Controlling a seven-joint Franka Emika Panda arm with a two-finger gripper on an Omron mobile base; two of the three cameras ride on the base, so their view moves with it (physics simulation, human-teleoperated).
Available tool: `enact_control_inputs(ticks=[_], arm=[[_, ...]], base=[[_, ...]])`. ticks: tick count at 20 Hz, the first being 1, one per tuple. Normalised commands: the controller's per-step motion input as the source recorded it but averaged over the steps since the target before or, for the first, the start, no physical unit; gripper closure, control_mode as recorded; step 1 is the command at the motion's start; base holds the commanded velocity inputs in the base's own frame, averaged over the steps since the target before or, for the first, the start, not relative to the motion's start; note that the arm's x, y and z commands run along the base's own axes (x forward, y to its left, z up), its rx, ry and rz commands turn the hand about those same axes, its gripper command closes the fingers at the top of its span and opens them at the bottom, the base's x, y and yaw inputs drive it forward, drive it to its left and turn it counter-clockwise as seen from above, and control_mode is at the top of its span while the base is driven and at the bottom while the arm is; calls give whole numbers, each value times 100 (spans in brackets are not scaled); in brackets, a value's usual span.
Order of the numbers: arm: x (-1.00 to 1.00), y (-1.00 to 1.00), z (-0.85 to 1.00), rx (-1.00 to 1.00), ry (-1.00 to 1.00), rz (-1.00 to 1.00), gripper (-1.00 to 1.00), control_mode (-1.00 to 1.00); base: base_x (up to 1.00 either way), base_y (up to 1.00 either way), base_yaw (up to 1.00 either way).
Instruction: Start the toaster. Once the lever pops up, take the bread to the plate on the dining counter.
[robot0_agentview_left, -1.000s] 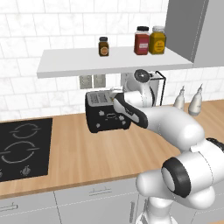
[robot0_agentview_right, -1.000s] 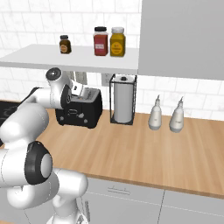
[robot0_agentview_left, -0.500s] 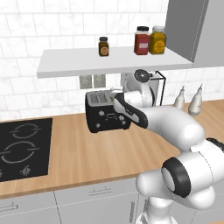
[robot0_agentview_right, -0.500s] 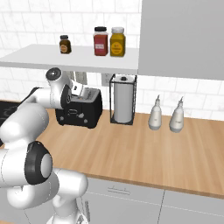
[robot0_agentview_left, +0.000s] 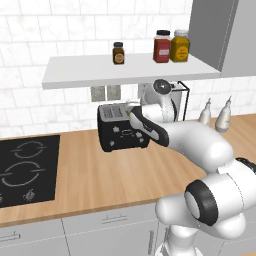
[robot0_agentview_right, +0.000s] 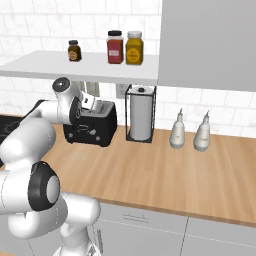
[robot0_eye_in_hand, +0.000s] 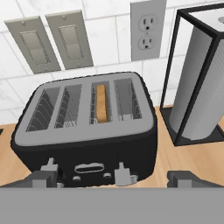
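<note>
No movement; bread (robot0_eye_in_hand: 101, 103) in toaster (robot0_eye_in_hand: 87, 131).

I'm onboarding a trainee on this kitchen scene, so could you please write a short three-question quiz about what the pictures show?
1. True or false: the tan slice of bread sits down inside a slot of the black boxy toaster.
2. Multiple choice: what stands right beside the toaster, on the side away from the black cooktop? A) a blue kettle B) a black wire-framed holder with a white paper roll C) a red pan
3. Fill in: the white arm's two-finger gripper, hovering over the toaster, has its jaws ____.

Key: 1 true; 2 B; 3 open.
</note>
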Motion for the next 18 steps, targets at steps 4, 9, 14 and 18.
enact_control_inputs(ticks=[4,9,14,18], arm=[[0,0,0,0,0,0,-100,-100],[0,0,0,0,0,0,-100,-100],[0,0,0,0,0,0,-100,-100],[0,0,0,0,0,0,-100,-100]], base=[[0,0,0],[0,0,0],[0,0,0],[0,0,0]])
